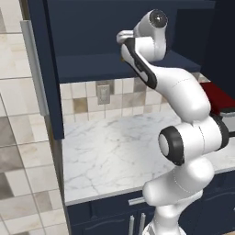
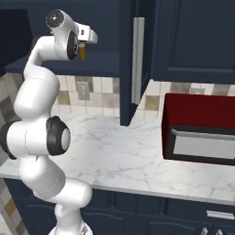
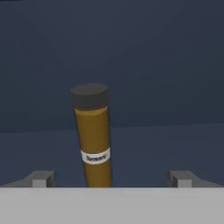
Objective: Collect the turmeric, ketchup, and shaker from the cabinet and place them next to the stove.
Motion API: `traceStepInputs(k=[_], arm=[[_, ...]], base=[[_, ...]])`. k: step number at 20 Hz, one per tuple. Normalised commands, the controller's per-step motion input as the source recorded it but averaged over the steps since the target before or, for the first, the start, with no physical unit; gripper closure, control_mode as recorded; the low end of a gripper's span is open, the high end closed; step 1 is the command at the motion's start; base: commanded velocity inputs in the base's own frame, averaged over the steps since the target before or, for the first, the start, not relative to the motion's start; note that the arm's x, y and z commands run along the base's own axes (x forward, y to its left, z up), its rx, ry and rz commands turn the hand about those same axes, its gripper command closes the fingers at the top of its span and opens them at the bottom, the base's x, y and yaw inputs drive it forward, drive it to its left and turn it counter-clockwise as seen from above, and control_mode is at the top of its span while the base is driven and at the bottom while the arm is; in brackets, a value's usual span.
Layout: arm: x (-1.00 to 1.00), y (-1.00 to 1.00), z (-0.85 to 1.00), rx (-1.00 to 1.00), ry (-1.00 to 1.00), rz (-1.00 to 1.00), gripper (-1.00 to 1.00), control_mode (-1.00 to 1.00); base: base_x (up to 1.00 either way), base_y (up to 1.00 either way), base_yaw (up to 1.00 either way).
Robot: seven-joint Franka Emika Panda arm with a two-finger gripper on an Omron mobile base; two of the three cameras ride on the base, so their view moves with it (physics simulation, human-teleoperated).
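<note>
The turmeric (image 3: 92,135) stood upright on the navy shelf inside the cabinet (image 1: 92,64), its long axis running almost straight up and down in the hand view, cap toward twelve o'clock and base toward six, with a slight lean that put the cap a little toward eleven. It was a tall slim cylinder, amber-brown along the body, topped by a darker, grey-brown flat cap slightly wider than the body. A narrow pale label band with dark lettering, too small to read, wrapped the lower part of the jar. Its foot was hidden behind the gripper body at the bottom of the hand view.

The gripper (image 3: 112,179) was spread wide, its two grey fingertips (image 3: 41,178) far apart at roughly eight and four o'clock in the hand view, and the jar rose between them, nearer the left-hand tip and touching neither. Nothing was pinched.

In the right base view the hand (image 2: 85,36) reached into the open cabinet at about eleven o'clock, and a sliver of the amber jar showed just below and beyond it. The cabinet door (image 2: 133,59) with its long silver bar handle hung open at twelve o'clock, above the marble counter (image 2: 137,156).
</note>
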Motion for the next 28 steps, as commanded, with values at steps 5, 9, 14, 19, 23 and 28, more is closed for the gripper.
traceStepInputs(k=[5, 9, 14, 19, 23, 28], arm=[[0.28, 0.05, -0.20, 0.00, -0.07, 0.00, -1.00, -1.00], [0.19, 0.03, -0.02, 0.00, 0.00, 0.00, -1.00, -1.00], [0.15, 0.14, 0.00, 0.00, 0.00, 0.00, -1.00, -1.00], [0.14, 0.05, 0.00, 0.00, 0.00, 0.00, -1.00, -1.00], [0.19, 0.13, 0.00, 0.00, 0.00, 0.00, -1.00, -1.00], [0.19, 0.14, 0.00, 0.00, 0.00, 0.00, -1.00, -1.00]], base=[[0.00, 0.00, 0.00], [0.00, 0.00, 0.00], [0.00, 0.00, 0.00], [0.00, 0.00, 0.00], [0.00, 0.00, 0.00], [0.00, 0.00, 0.00]])
